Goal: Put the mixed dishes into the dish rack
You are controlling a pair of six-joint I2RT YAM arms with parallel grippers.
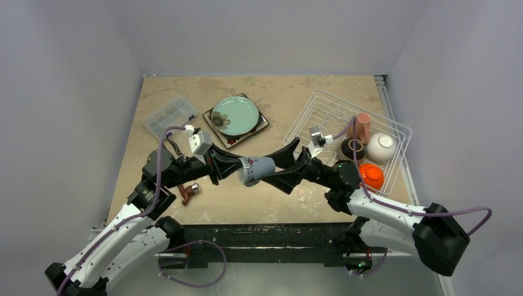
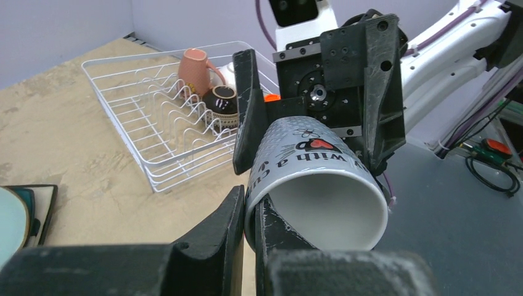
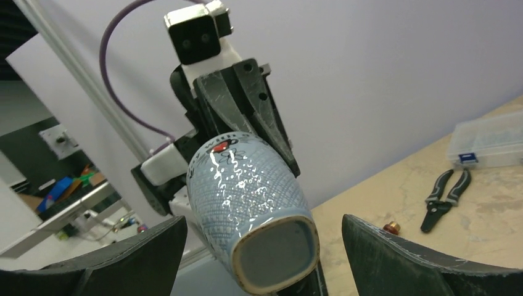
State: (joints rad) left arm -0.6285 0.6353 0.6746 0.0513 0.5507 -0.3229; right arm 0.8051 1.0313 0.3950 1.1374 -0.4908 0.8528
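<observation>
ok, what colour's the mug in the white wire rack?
Pink: the pink ceramic mug, best in the left wrist view.

Left fingers [image 2: 210,239] tight on pale blue mug [image 2: 308,161], right fingers [image 3: 139,254] wide apart.

Beige, stone-mottled table [image 1: 277,92], grey walls on three sides.

Clear plastic compartment box [image 1: 168,114] lies flat towards the far left of the table, lid closed, small parts dimly visible inside, a blue label on its near wall [image 3: 467,158].

Black-handled pliers [image 3: 445,198] lie flat nearer the front edge, handles slightly spread, close to the box.

Small brass-coloured piece [image 3: 390,227] sits just beside the pliers' head; what it is cannot be told.
</observation>
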